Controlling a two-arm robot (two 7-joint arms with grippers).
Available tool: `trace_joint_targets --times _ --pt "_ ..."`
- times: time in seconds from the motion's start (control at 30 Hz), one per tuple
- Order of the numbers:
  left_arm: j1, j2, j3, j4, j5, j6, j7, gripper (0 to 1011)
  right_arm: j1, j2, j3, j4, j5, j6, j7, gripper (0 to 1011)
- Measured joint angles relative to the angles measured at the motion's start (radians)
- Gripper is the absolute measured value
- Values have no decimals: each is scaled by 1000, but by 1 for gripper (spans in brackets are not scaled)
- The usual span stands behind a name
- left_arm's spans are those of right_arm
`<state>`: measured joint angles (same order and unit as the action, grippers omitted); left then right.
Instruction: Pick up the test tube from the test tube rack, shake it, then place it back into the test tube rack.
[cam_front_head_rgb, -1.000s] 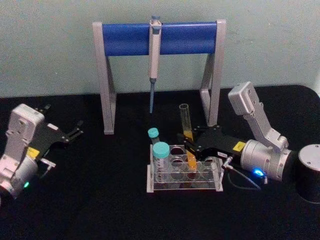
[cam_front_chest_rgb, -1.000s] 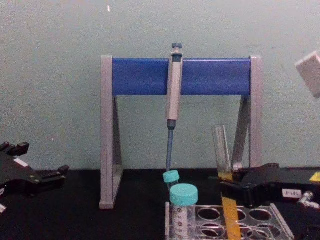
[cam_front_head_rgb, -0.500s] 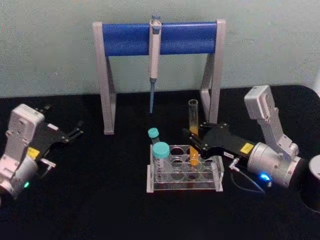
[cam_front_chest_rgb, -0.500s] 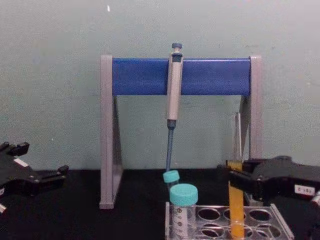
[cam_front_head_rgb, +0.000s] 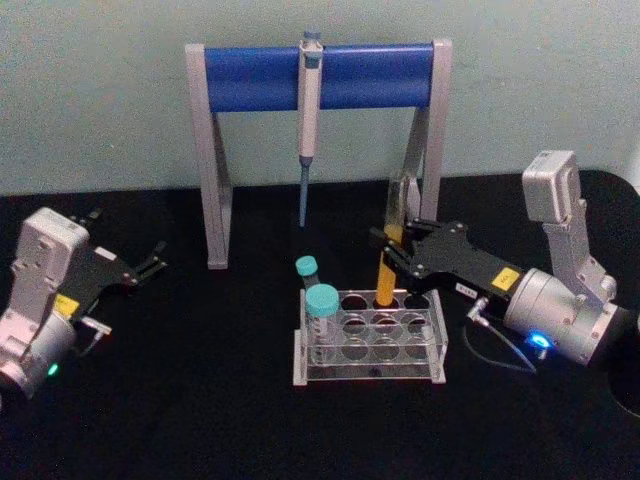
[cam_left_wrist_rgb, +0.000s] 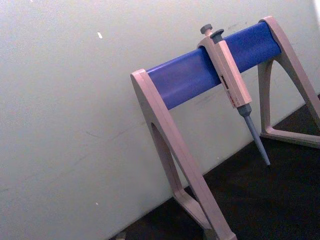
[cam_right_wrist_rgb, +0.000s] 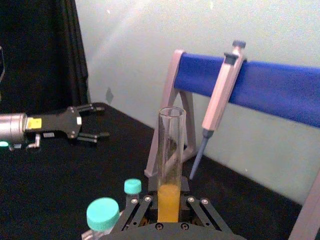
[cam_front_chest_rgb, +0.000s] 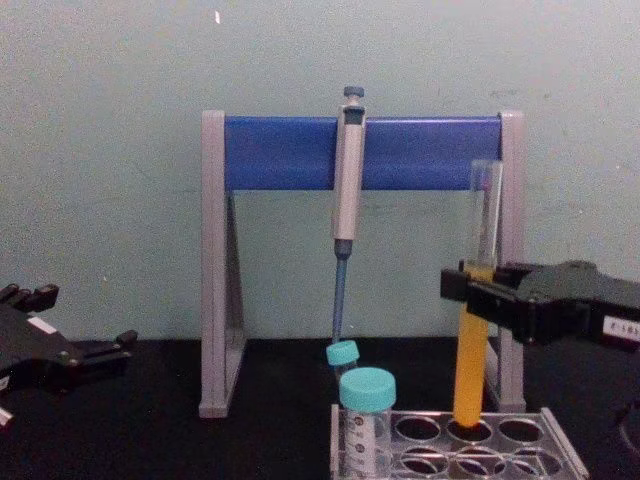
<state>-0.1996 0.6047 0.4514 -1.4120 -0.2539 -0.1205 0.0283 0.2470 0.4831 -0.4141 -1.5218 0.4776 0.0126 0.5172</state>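
spillage is the main worry, since the test tube (cam_front_head_rgb: 383, 278) has no cap and yellow-orange liquid fills roughly its lower half, so a hard or tilted shake could throw liquid out of the open mouth. the right gripper (cam_front_head_rgb: 393, 243) pinches the tube about halfway up, at the top of the liquid. the tube stands nearly upright over the back row of the test tube rack (cam_front_head_rgb: 372, 368), its rounded bottom at the mouth of a hole; whether it is fully clear of the rim i cannot tell. a sideways move before it clears could catch that rim and drag or tip the rack, which looks like light clear plastic with round holes. the glass is smooth and slim, held only by narrow black fingers, so it could slip or swivel in the grip under quick motion. the grey leg of the pipette stand (cam_front_head_rgb: 255, 78) rises close behind the tube, and a wide swing could knock glass against it. the hanging pipette (cam_front_head_rgb: 309, 110) and the two teal-capped tubes (cam_front_head_rgb: 322, 300) stand farther to the left. the left gripper (cam_front_head_rgb: 150, 262) rests well apart over the matte black table (cam_front_head_rgb: 200, 400), fingers spread and holding nothing.
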Motion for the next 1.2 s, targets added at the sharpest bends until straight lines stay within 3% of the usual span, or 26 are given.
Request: trace_joint_targets --times 0.33,0.73,0.97,1.2 --pt "0 0 0 0 0 0 0 1001 30 -4 7 -17 5 -15 3 224" --pt "0 0 0 0 0 0 0 1001 81 -36 -4 16 -12 4 -19 224" --pt "0 0 0 0 0 0 0 1001 71 -28 4 4 -23 21 -45 224" --pt "0 0 0 0 0 0 0 1002 28 4 34 -42 -26 50 -73 224"
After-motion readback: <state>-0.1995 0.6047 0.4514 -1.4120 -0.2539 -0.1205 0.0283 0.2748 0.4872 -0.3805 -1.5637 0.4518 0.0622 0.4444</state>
